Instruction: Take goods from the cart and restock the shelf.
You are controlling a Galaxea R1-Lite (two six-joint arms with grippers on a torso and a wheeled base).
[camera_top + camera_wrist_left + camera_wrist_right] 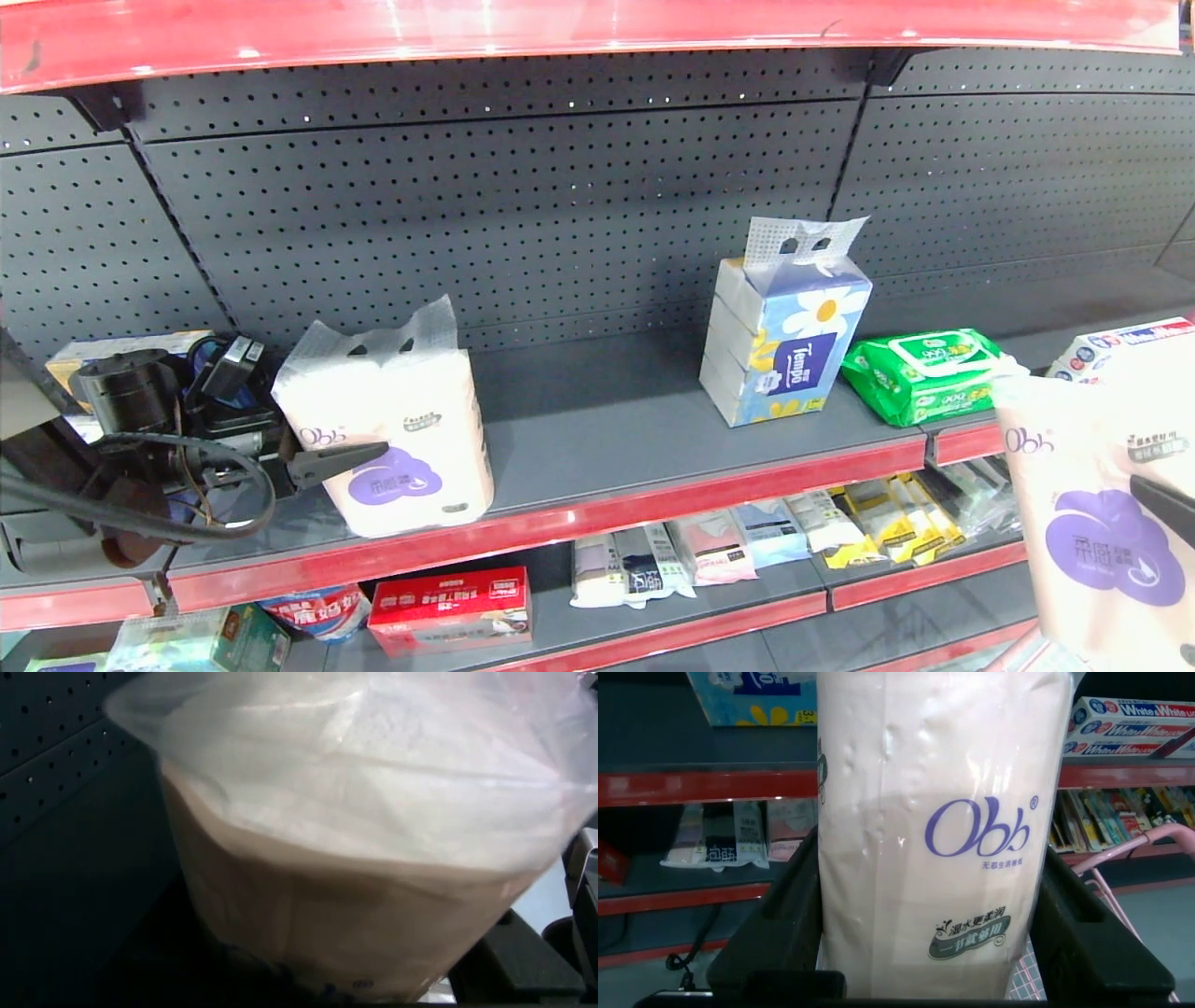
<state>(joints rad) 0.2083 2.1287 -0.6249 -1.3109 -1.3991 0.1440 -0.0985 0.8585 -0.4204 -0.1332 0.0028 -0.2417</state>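
Our left hand (pixel 369 439) is opening around the white paper pack (pixel 401 411). One dark finger (pixel 336 462) is lying across the pack's front face, and the other is hidden behind it. Under this hand the pack is standing upright on the grey shelf board (pixel 597 439), close to the board's red front edge.

Our right hand (pixel 934 859) is clamping a second paper pack (pixel 943 784) of the same kind, with a black finger pressing on each side. This pack is hanging upright in front of the shelf and is resting on nothing. A pink cart rail (pixel 1158 845) is showing close by this hand.

Between the two hands, farther back on the same board, a blue tissue pack (pixel 784 345) is standing upright. A green wipes pack (pixel 920 373) is lying flat just beside it, toward the right hand. Just beyond the right hand we are seeing long printed boxes (pixel 1120 341).

Behind both hands the perforated dark back panel (pixel 523 205) is rising to a red upper shelf edge (pixel 560 28).

Below the hands, the lower shelf (pixel 579 630) is carrying a red box (pixel 448 607), a row of flat packets (pixel 653 560) and yellow-and-black packets (pixel 896 527).
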